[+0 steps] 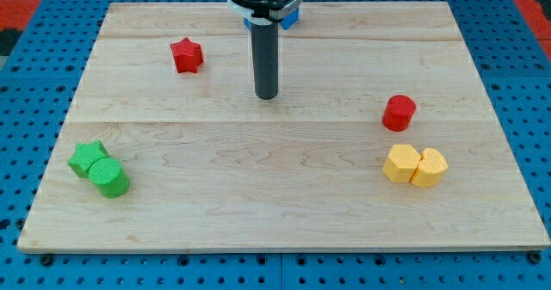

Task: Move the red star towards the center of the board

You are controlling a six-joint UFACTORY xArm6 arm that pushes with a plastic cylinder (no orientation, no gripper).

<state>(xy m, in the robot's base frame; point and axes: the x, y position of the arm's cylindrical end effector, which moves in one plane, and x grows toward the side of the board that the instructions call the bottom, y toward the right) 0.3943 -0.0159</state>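
The rod has no pincer. Its tip (pixel 267 96) stands right of the red star (pixel 186 55); it should circle to the star's upper left and push toward the board's (pixel 284 221) center.

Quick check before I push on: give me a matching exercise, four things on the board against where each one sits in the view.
Things:
1. red star
2. red cylinder
3. green pair of blocks
4. my tip

Places:
A. view's lower left
B. near the board's middle, above centre
C. view's upper left
D. view's right, just above the yellow pair

Pairs: 1-C, 2-D, 3-A, 4-B
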